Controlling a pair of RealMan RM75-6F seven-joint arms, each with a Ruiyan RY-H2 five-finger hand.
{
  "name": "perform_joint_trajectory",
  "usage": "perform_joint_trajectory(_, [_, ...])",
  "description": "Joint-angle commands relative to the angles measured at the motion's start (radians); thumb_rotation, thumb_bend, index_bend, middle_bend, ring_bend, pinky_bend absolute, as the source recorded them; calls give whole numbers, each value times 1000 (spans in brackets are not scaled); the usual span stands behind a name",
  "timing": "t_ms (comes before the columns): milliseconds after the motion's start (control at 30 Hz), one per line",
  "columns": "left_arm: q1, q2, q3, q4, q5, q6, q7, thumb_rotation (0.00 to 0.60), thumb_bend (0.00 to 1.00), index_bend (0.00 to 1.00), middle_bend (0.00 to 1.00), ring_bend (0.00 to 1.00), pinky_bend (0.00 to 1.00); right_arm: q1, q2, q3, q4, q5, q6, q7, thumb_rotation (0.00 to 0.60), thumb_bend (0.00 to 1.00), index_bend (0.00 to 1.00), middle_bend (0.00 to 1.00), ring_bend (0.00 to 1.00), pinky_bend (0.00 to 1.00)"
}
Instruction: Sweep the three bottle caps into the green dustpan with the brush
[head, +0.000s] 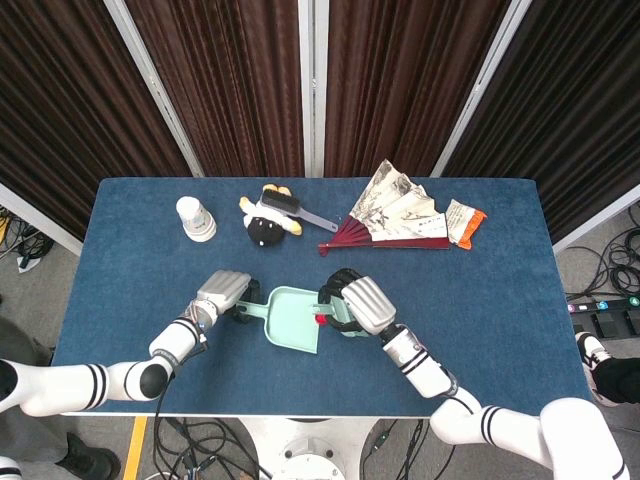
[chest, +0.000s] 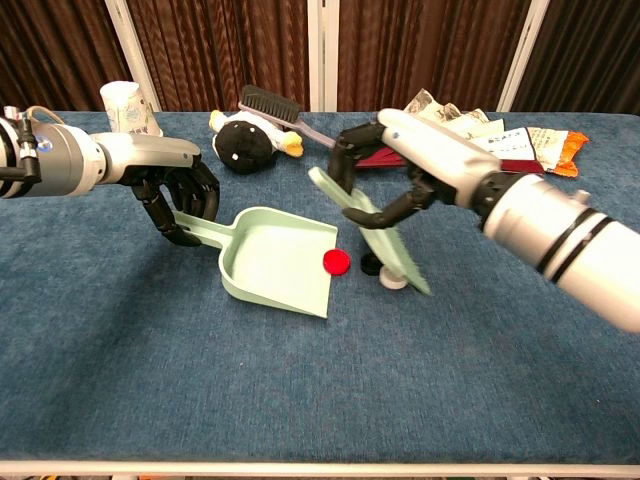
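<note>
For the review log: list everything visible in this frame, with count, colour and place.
dustpan: one, pale green, table centre-left, handle held by left hand
brush: one, pale green, held tilted by right hand, beside the caps
bottle caps: three; red cap at dustpan's mouth, black cap and white cap partly behind brush
plush penguin: one, black, white and yellow, back of table
dark brush: one, grey handle, lying against the penguin
folding fan: one, dark-red ribs, back right
snack packet: one, orange-white, beside fan
paper cup: one, white, back left
table: blue cloth
left hand: dark fingers
right hand: dark fingers
</note>
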Motion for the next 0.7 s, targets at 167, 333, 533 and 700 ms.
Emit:
perform_joint_trajectory(167, [-10, -12, 8, 2, -9, 9, -1, 600, 349, 569, 547, 380, 286, 55, -106, 38, 81, 4, 8, 45, 600, 589, 719, 618, 289, 227])
perform_joint_trajectory(333, [-15, -17, 9, -1, -14, 14, -4, 600, 349, 569, 547, 380, 287, 72, -159, 53, 115, 10, 23, 79, 600, 598, 725, 621, 290, 225])
perform_joint_trajectory(533, [-20, -25, 12, -3, -20, 22, -5, 600, 349, 569, 547, 380, 287, 86, -216, 70, 157, 7, 65, 105, 600, 595, 725, 623, 290, 221])
perform_joint_trajectory(700, [-22, -31, 18, 2, -25, 28, -4, 600, 349, 569, 547, 380, 287, 88, -221, 77, 167, -3, 106, 138, 600, 593, 725, 622, 292, 222])
